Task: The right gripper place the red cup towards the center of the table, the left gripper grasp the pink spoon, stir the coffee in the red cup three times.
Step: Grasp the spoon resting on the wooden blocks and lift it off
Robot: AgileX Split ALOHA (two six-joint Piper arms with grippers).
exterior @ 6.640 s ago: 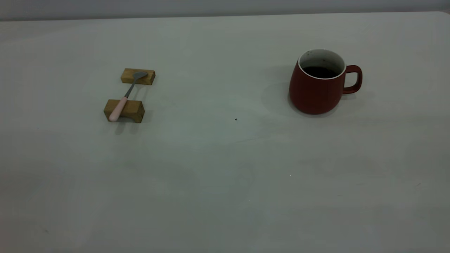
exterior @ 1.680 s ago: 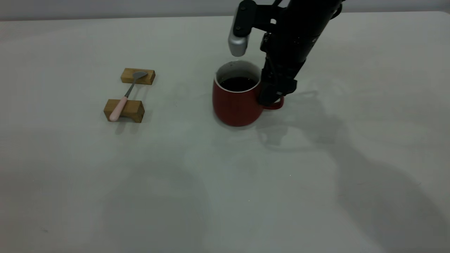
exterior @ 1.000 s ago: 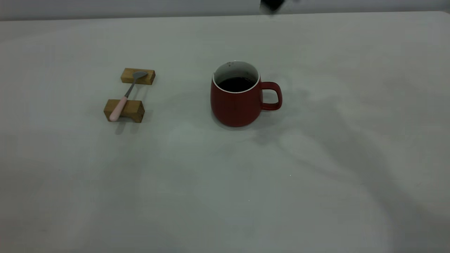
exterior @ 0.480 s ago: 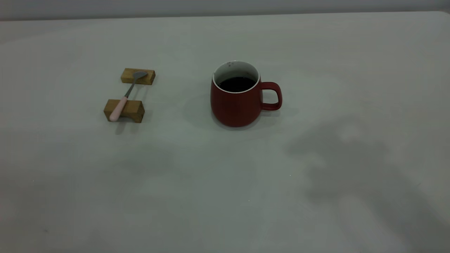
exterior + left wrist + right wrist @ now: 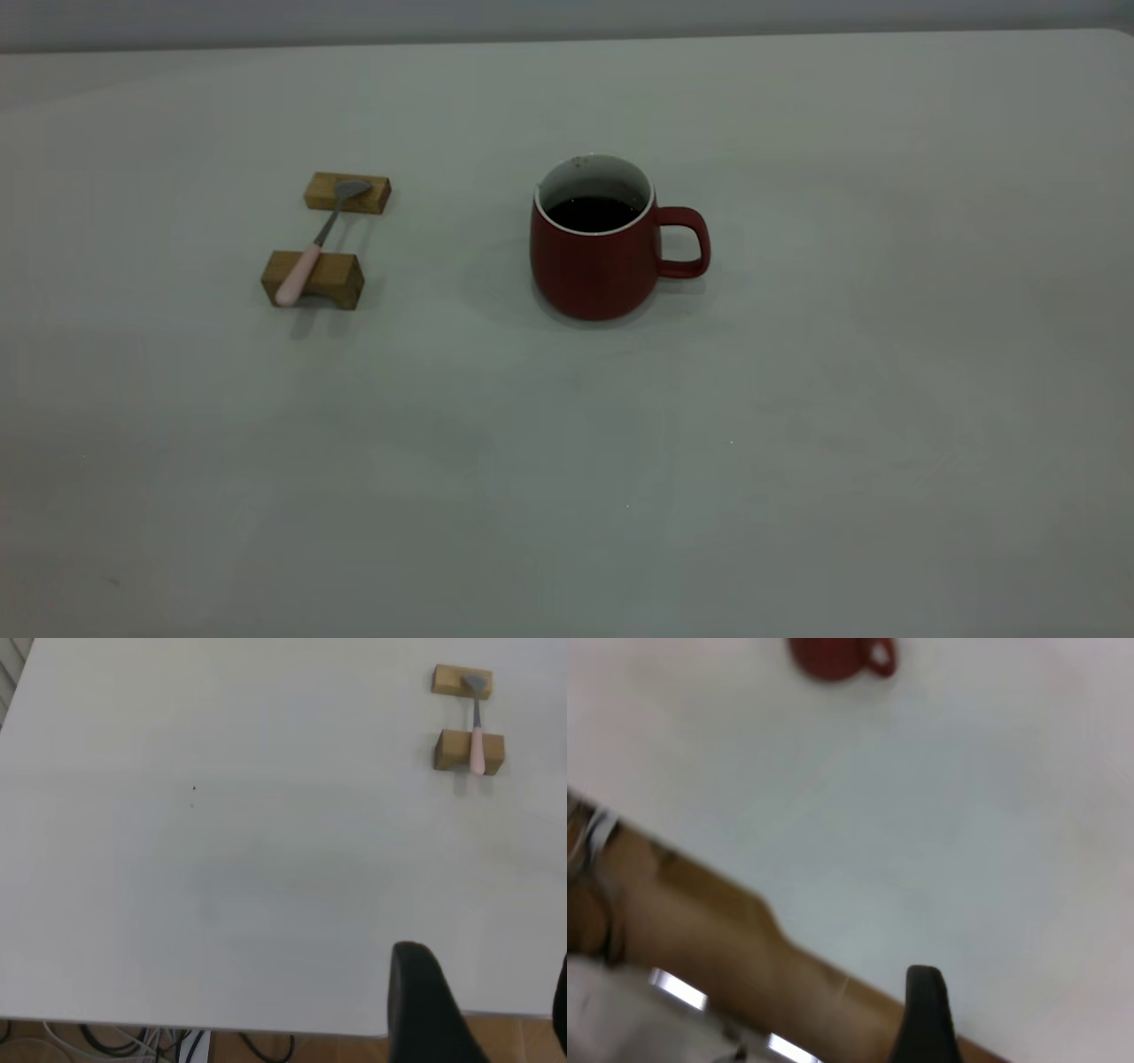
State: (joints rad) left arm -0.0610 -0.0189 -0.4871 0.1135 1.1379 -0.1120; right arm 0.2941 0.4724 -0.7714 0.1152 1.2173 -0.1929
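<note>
The red cup [image 5: 594, 261] stands upright near the middle of the table [image 5: 567, 461], handle to the right, with dark coffee [image 5: 594, 213] inside. The pink spoon [image 5: 312, 246] lies left of it, bridged across two tan wooden blocks. Neither arm shows in the exterior view. In the left wrist view my left gripper [image 5: 485, 957] hangs open over the table's near edge, far from the spoon [image 5: 477, 740]. One dark finger [image 5: 926, 1014] of my right gripper [image 5: 1028, 988] shows, open and holding nothing, with the cup [image 5: 837, 656] far off.
The wooden blocks [image 5: 347, 192] [image 5: 312, 279] carry the spoon's bowl and handle. Past the table edge lie brown floor and cables [image 5: 133, 1045]. A small dark speck [image 5: 193, 788] marks the tabletop.
The right arm moved the cup from the right side to the centre, let go and withdrew out of the exterior view. Its shadow has faded from the table. The spoon has not moved.
</note>
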